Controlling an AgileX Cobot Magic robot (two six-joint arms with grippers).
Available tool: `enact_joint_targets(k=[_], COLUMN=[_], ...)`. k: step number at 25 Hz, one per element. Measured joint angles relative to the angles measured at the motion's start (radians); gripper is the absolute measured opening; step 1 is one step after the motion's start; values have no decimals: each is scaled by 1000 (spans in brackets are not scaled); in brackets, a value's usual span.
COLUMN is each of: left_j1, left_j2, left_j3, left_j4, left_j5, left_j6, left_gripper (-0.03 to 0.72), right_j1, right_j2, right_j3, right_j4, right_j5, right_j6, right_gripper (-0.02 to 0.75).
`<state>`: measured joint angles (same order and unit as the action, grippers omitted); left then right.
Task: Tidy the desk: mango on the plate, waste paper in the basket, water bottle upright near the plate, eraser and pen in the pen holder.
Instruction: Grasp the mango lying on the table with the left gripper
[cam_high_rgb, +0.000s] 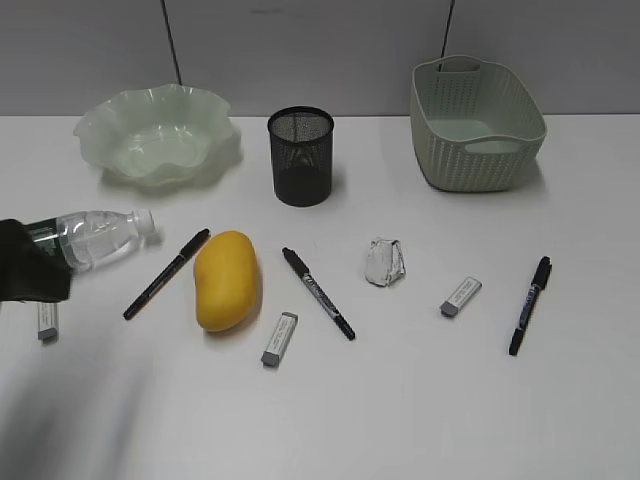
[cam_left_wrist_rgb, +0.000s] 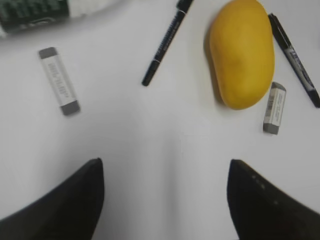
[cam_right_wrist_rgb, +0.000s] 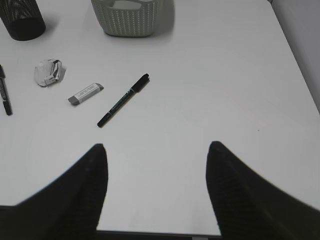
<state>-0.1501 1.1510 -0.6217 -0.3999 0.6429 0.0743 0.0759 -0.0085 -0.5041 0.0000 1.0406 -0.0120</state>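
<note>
Both grippers are wide open and hold nothing. Seen from its wrist camera, the left gripper (cam_left_wrist_rgb: 165, 200) hovers over bare desk (cam_left_wrist_rgb: 150, 140), with its two dark fingers (cam_left_wrist_rgb: 65, 200) far apart. From this gripper, an eraser (cam_left_wrist_rgb: 59, 80) lies at about 11 o'clock, the mango (cam_left_wrist_rgb: 242, 52) at about 1 o'clock, and a second eraser (cam_left_wrist_rgb: 274, 108) lies just beside the near end of the mango. One pen (cam_left_wrist_rgb: 162, 42) lies between the first eraser and the mango, and another pen (cam_left_wrist_rgb: 295, 57) lies on the far side of the fruit. At the top left edge the water bottle (cam_left_wrist_rgb: 35, 12) lies on its side.

Over the right part of the desk, the right gripper (cam_right_wrist_rgb: 156, 195) also stands with its fingers spread. From it, a third pen (cam_right_wrist_rgb: 123, 100) lies at about 11 o'clock, a third eraser (cam_right_wrist_rgb: 85, 93) is near it, and the waste paper (cam_right_wrist_rgb: 49, 73) is farther left. The basket (cam_right_wrist_rgb: 131, 17) stands at the far edge at about 12 o'clock, and the pen holder (cam_right_wrist_rgb: 20, 17) is at the far left.

In the exterior view, the left arm (cam_high_rgb: 30, 265) covers the lower part of the bottle. The plate (cam_high_rgb: 157, 133) stands at the back, at about 12 o'clock from the bottle cap, and it has nothing in it. The pen holder stands between the plate and the basket, well apart from both.
</note>
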Motion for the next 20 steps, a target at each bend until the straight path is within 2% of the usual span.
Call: enact_joint_targets(k=[5,8,13,16,20], left_j1=[-173,-237,-298,-311,-311], left_j2=[200,306,482,569,649], left_j3=[-75,-141,-282,-349,-374], left_j4=[-22,-38,-68,-71,-71], left_j5=[-86,-108,-109,-83,-81], left_j6=[6,-23,-53,-74,-97], left_gripper=[580,580,580,582,605], right_j1=[0,0,0,0,0], right_j2=[0,0,0,0,0], right_j3=[0,0,0,0,0], right_j4=[0,0,0,0,0], right_j5=[0,0,0,0,0], right_j6=[0,0,0,0,0], right_gripper=[494,494,494,494,494])
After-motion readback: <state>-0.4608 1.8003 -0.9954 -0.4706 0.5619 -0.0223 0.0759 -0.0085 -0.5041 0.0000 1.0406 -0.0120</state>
